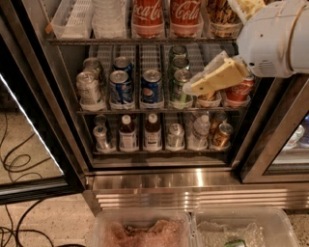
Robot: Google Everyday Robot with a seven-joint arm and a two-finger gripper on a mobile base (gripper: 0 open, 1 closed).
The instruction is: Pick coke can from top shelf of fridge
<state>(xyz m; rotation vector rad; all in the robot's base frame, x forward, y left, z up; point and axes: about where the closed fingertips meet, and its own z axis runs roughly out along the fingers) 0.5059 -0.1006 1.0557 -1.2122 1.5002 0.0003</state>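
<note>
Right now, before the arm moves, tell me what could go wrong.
1. The pincer sits at the middle rack, its tip beside a green can; a sideways move could topple it.
2. The coke can stands above on the top shelf; rising straight up may catch that shelf's front edge.
3. A red can sits right behind the pincer; it may be grabbed by mistake.

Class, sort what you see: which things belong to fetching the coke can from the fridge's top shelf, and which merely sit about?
Belonging: coke can, top shelf, fridge, gripper hanging before the middle shelf.
Sitting about: Pepsi cans, green cans, bottles, plastic bins, floor cables.
</note>
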